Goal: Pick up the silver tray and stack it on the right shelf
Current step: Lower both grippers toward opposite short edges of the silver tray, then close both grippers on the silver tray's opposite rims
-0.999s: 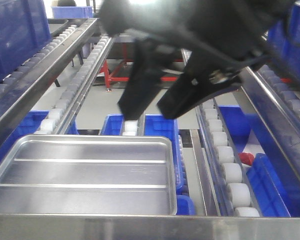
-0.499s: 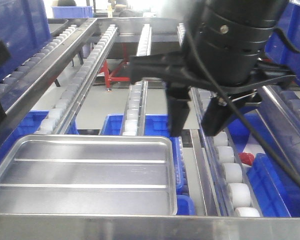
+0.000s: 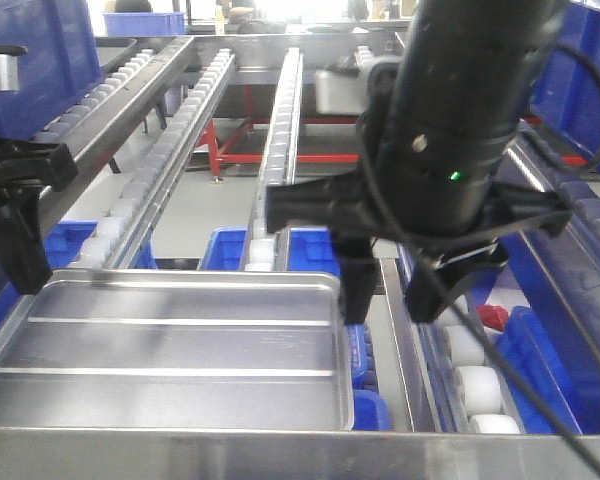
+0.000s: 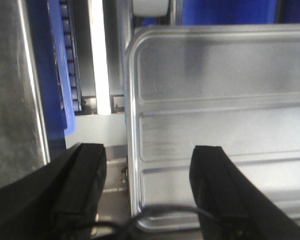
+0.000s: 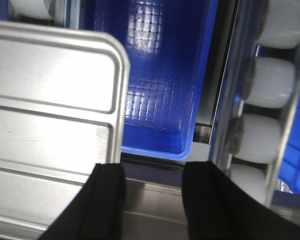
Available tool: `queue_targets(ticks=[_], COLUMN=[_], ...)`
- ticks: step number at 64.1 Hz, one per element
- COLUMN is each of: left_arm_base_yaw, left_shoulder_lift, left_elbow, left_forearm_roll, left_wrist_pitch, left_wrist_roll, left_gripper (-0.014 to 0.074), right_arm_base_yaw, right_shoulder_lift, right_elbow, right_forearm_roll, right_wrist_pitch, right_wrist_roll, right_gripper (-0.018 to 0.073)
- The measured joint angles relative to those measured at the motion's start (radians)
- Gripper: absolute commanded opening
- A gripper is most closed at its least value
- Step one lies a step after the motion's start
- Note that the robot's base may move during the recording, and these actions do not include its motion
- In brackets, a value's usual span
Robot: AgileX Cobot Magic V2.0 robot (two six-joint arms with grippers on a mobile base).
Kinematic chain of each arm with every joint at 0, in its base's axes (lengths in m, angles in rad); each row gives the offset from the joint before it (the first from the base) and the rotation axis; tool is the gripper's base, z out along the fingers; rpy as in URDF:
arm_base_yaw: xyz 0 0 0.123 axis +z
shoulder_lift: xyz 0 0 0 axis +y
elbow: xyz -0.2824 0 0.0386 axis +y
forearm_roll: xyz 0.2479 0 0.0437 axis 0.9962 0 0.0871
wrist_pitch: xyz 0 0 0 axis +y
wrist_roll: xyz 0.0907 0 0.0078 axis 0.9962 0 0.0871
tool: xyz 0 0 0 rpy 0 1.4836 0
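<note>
right arm point(image 3: 460, 130): the biggest change. a second ago it was a blur swinging high across the rack, and now it hangs upright and lower, wrist pointing down.
silver tray point(image 3: 170, 350): it has not shifted. it lies flat with a set of fingers at each far corner, the left set at its left rim and the right set at its right rim.
right shelf point(image 3: 467, 348): its roller rail runs just outboard of the right fingers. the tray is not on it yet.
blue bin point(image 5: 160, 100): it sits below the gap between the right fingers.
left gripper point(image 4: 147, 160): absent from the front view a second ago, now down at the tray's left corner. its fingers are released and spread, with the rim between them, one outside the tray and one over its base. i see no contact.
right gripper point(image 3: 393, 300): it has dropped to tray level. its fingers are released, the inner one above the tray's right rim and the outer one over the bin.
meaning: the approach looks nearly done and the grasp has not begun. i'd judge the right fingers still need to straddle the rim before either side closes.
</note>
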Motion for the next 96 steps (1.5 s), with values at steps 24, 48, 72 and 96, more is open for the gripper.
queue_targets(ticks=[24,48,72,96], left_arm_base_yaw=[0.000,-0.001,-0.002,-0.008], left_shoulder_lift=[0.006,0.129,0.156,0.158], left_elbow=[0.014,0.016,0.014,0.007], left_forearm_roll=[0.020,0.020,0.034,0.039], left_wrist_pitch=[-0.071,-0.075,-0.077,-0.077], left_wrist_roll=[-0.023,-0.023,-0.023,-0.032], left_gripper=[0.0296,0.0296,0.0195,-0.0094], right_arm_base_yaw=[0.004,0.004,0.004,0.008], right_shoulder_lift=[0.028,0.069,0.091,0.092], right_elbow=[-0.002,-0.004,-0.007,-0.007], right_forearm_roll=[0.015,0.021,0.026,0.037], right_wrist_pitch=[-0.069,-0.076,-0.082,-0.101], right_wrist_roll=[0.000,0.000,0.001,0.009], right_gripper=[0.0394,0.0394,0.0301,0.0056])
